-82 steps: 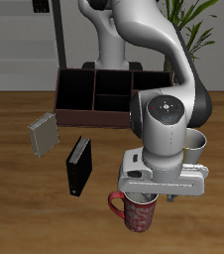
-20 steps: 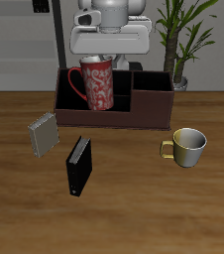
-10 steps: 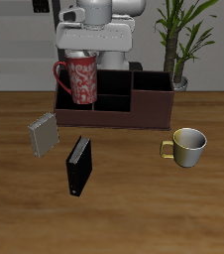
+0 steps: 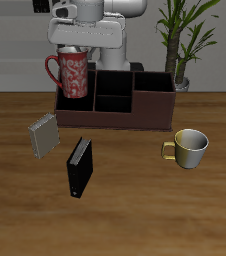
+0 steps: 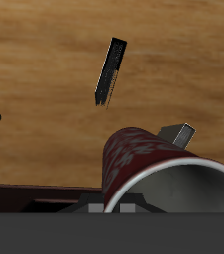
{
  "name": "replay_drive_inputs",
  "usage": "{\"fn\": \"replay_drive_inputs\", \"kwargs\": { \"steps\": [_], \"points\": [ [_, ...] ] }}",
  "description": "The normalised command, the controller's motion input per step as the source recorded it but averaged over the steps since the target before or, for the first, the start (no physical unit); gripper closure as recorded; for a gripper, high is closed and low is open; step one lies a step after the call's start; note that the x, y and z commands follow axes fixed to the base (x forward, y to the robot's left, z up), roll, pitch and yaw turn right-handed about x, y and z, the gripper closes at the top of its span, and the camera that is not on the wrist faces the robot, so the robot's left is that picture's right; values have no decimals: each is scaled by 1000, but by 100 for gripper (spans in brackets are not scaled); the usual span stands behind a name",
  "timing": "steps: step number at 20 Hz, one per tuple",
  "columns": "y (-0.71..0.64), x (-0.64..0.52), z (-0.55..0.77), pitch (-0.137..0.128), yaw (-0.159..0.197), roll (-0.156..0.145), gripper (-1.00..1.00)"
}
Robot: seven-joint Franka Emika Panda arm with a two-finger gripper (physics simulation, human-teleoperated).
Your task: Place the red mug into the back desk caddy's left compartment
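Observation:
The red mug (image 4: 71, 76), tall with a whitish mottled pattern, hangs upright in my gripper (image 4: 75, 50), which is shut on its rim. It is above the back desk caddy (image 4: 125, 108), a long dark reddish-brown box, over its large end section, the left compartment (image 4: 73, 101). The mug's base is about level with the caddy's back rim, and its handle points outward past the caddy's end. In the wrist view the mug (image 5: 144, 164) fills the foreground, with its grey-white inside showing and the caddy's rim (image 5: 35, 190) just beneath it.
A black book (image 4: 79, 166) stands on the table before the caddy, with a grey book (image 4: 43, 134) beside it. A squat cream-gold mug (image 4: 190, 147) sits nearer the front edge by the caddy's other end. A potted plant (image 4: 180, 40) stands behind the caddy.
The gripper has carried the red mug sideways along the caddy, to more squarely over the large end section, and slightly higher.

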Motion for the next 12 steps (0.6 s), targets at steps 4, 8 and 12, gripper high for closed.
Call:
{"fn": "replay_drive_inputs", "kwargs": {
  "steps": [4, 8, 12],
  "points": [
    [-12, -382, -77, -13, 13, -41, 100],
    [7, -269, -13, -16, 7, 3, 100],
    [-125, -269, -4, -23, -22, -23, 100]
  ]
}}
